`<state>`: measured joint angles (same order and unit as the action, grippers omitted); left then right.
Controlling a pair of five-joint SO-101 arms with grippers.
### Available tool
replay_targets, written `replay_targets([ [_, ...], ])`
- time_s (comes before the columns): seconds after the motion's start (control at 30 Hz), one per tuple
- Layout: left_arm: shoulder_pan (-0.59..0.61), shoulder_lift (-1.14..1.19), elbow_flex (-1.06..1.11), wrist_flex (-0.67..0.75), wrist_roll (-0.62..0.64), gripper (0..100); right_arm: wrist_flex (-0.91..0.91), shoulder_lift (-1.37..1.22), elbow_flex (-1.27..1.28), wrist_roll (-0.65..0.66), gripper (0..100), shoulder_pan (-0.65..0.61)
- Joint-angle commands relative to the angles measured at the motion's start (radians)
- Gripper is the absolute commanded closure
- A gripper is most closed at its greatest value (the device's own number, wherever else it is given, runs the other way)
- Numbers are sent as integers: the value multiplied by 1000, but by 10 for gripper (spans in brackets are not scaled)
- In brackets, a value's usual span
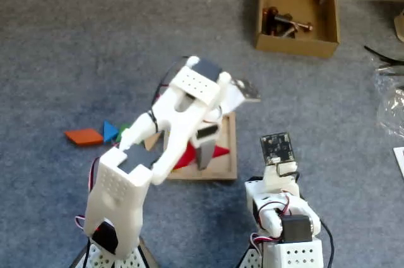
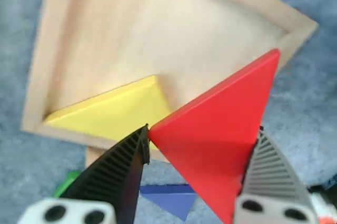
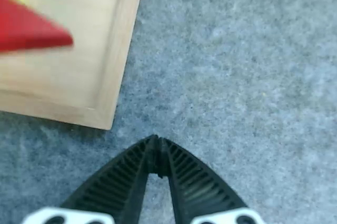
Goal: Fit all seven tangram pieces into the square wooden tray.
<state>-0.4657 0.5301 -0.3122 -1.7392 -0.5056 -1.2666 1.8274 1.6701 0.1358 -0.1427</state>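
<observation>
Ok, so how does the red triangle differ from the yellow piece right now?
The red triangle is clamped in the left gripper, raised over the wooden tray; the yellow piece lies flat on the tray's floor. The yellow piece is tucked along a tray wall into a corner; the red triangle hangs over the tray's bare floor. Both are flat, solid-coloured tangram pieces.

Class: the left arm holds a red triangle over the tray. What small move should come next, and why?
Probably lower the red triangle into the wooden tray, onto the bare wood beside the yellow triangle. The left gripper is shut on it above the tray, and the piece does not look seated yet.
</observation>
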Motion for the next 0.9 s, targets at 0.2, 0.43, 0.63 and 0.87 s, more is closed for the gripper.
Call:
replay_targets([
  [0.2,-59,-71,82,91,-87,995,18,8,117,-8,993,-10],
  [0.43,-59,-71,102,144,-87,995,18,8,117,-8,993,-10],
  [0.63,-58,-64,102,166,-91,995,18,8,117,-8,993,-10],
  [0.87,-58,-65,122,172,-92,995,18,8,117,-8,993,-10],
])
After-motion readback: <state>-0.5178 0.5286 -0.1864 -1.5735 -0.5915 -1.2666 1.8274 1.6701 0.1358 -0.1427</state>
